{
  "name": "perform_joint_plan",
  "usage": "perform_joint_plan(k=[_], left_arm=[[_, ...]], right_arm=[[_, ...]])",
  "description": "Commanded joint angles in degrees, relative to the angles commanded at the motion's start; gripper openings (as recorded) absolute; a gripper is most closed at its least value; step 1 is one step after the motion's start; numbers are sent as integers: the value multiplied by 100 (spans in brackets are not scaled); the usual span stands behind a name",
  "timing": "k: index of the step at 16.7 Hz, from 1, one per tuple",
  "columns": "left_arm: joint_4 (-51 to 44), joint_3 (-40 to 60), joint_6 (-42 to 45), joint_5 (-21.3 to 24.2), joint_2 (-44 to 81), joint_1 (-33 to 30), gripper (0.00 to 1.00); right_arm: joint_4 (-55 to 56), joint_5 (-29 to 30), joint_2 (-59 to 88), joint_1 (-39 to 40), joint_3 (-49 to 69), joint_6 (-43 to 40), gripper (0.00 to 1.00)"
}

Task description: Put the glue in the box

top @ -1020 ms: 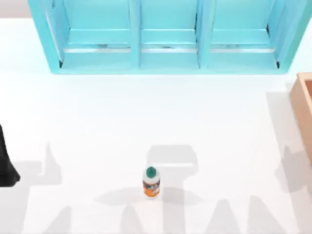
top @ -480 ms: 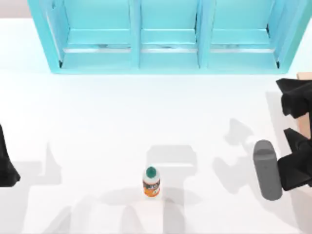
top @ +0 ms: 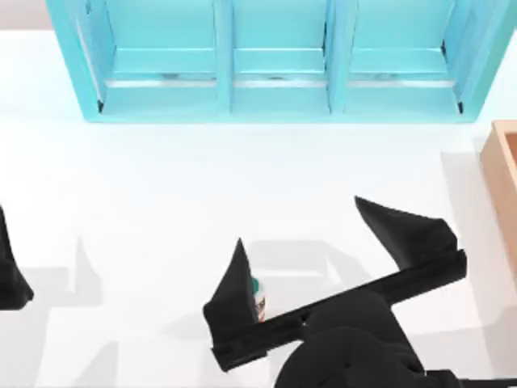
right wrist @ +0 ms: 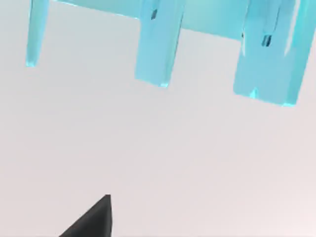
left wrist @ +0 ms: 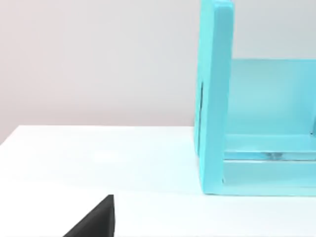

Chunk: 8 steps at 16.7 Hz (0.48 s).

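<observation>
Now the right gripper (top: 311,242) has its two fingers spread wide apart near the front edge of the table (top: 161,186). The glue (top: 258,297) stands upright just beside its left finger, half hidden. The box (top: 502,166) sits at the right edge, the turquoise shelf (top: 275,101) along the back edge. The left arm (top: 10,271) is parked at the left edge; whether its fingers are apart I cannot tell.

Bright, even light washes the white worktop (top: 161,178) almost to glare near the turquoise shelf (top: 275,56). Soft grey shadows with blurred edges lie across its near part, several overlapping, which suggests more than one light overhead. The black right tool (top: 323,267) shows no surface detail.
</observation>
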Motion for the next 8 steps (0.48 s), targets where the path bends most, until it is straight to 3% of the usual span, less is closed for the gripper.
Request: perform_joint_plan(k=[4,8], left_arm=[[0,0,0,0,0,0,100],[0,0,0,0,0,0,100]], right_arm=[[-265,1194,1405,789,754,-2945,100],[-656,2037,2610,1034,1267,-5355,100]])
